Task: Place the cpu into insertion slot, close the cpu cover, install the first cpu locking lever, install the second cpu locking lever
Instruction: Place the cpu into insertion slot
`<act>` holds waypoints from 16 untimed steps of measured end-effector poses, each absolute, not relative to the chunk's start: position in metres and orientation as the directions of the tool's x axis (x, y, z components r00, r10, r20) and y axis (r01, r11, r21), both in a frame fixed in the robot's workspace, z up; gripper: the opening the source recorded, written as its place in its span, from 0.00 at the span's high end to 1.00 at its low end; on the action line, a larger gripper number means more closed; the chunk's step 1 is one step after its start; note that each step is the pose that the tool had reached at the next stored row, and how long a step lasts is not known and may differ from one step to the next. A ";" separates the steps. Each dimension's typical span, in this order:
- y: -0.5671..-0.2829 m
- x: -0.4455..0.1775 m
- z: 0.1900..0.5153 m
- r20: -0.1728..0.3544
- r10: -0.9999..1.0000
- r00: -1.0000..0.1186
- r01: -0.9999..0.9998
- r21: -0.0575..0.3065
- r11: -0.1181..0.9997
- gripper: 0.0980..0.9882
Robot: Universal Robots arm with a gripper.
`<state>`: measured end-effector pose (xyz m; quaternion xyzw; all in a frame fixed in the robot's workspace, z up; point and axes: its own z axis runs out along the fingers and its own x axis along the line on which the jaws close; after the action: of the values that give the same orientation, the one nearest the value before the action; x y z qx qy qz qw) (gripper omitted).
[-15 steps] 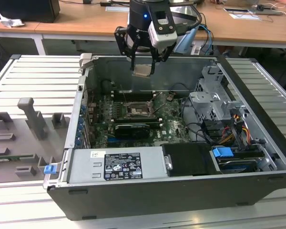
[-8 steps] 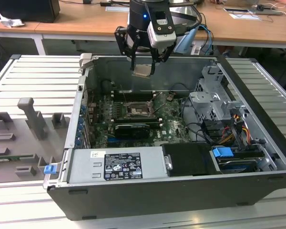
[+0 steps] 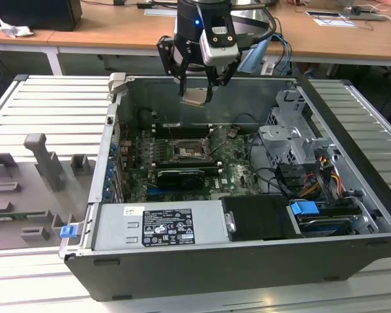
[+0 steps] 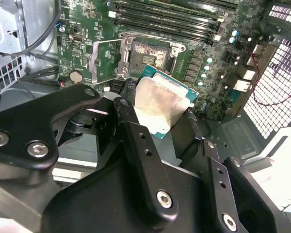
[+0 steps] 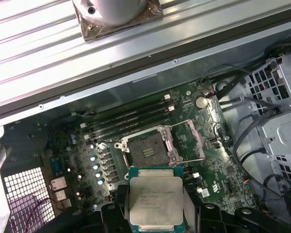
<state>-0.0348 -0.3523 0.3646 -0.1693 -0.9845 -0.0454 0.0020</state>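
Note:
My gripper (image 3: 196, 88) hangs above the open computer case, near its back wall, shut on the cpu (image 3: 195, 98). The cpu is a flat silver-tan square chip (image 5: 155, 198) held by its edges between the black fingers (image 5: 111, 213). The insertion slot (image 3: 184, 151) lies well below on the green motherboard, dark, square and uncovered (image 5: 146, 149). The cpu cover (image 5: 193, 140), a thin silvery frame, stands swung open at one side of the slot (image 4: 104, 60). In the second wrist view the cpu (image 4: 157, 97) floats just off the slot (image 4: 149, 57).
Black memory slot bars (image 5: 128, 119) run beside the socket. A power supply (image 3: 159, 227) fills the case's front; a drive cage (image 3: 292, 140) and cables (image 3: 313, 176) sit at the exterior view's right. Case walls (image 3: 117, 98) ring the board. Grey fixtures (image 3: 45, 163) stand outside at the left.

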 end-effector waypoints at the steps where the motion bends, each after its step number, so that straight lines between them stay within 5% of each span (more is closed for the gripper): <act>1: -0.352 -0.035 0.365 0.019 0.337 -0.941 0.338 0.089 0.937 0.51; 16: -0.352 -0.035 0.362 0.019 0.463 -0.886 0.463 0.089 0.882 0.51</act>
<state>-0.0348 -0.3523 0.3617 -0.2385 -0.9701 -0.0455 -0.0012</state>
